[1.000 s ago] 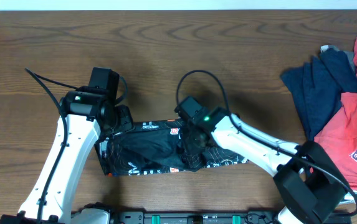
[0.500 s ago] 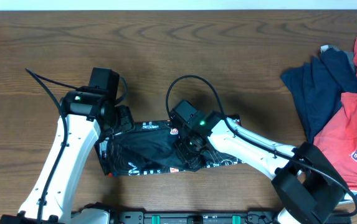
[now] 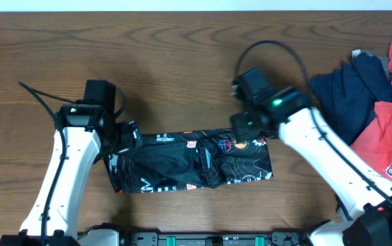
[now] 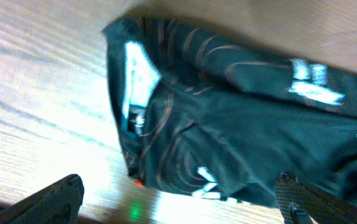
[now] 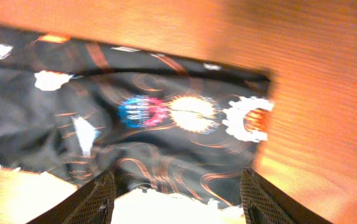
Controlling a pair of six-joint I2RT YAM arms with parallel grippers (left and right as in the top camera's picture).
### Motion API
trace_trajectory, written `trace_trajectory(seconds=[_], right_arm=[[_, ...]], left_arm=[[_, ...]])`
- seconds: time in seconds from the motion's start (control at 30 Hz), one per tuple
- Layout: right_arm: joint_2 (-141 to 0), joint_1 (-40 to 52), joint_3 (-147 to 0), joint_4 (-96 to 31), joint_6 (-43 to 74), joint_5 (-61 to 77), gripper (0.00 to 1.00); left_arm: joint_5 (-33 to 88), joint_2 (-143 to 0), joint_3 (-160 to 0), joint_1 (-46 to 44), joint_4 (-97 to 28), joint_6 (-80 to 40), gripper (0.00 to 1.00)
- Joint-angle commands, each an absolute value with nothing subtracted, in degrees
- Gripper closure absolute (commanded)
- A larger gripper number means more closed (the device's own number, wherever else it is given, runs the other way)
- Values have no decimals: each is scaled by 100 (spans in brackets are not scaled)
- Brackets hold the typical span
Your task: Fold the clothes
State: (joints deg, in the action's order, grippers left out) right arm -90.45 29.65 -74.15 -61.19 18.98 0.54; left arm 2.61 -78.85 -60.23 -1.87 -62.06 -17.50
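Observation:
A black patterned garment lies folded into a long strip near the table's front edge. It fills the left wrist view and the right wrist view. My left gripper is open and empty, just above the strip's left end; its fingers hold nothing. My right gripper is open and empty, above the strip's right end; its fingers hold nothing. A pile of dark blue clothes and red clothes lies at the right edge.
The brown wooden table stretches bare behind the strip. The pile of clothes takes up the right side. The arms' base rail runs along the front edge.
My right gripper has let go of the middle of the strip and swung up and to the right. My left gripper has shifted slightly left. The garment is bunched up in the middle.

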Motion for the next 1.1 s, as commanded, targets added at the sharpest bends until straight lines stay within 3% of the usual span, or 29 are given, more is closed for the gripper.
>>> trace_trajectory(seconds=[0.0,0.13,0.67,1.07], right_arm=[[-9059,2630,-7426,-6267,2123,-102,37],[-9065,2491,-7406,-6320,2119,-106,37],[-9065,2493,-7404,-6353,2119,-106,36],[-9065,2493,-7404,-6366,2115,-110,36]], left_arm=[[421,-8106,-5669,36,-5999,-1142,0],[801,-8508,-5247,84,-5551,-554,0],[943,-10038,-4995,84,-4674,-558,0],[58,-9515,-5393,91,-4993,-797,1]])
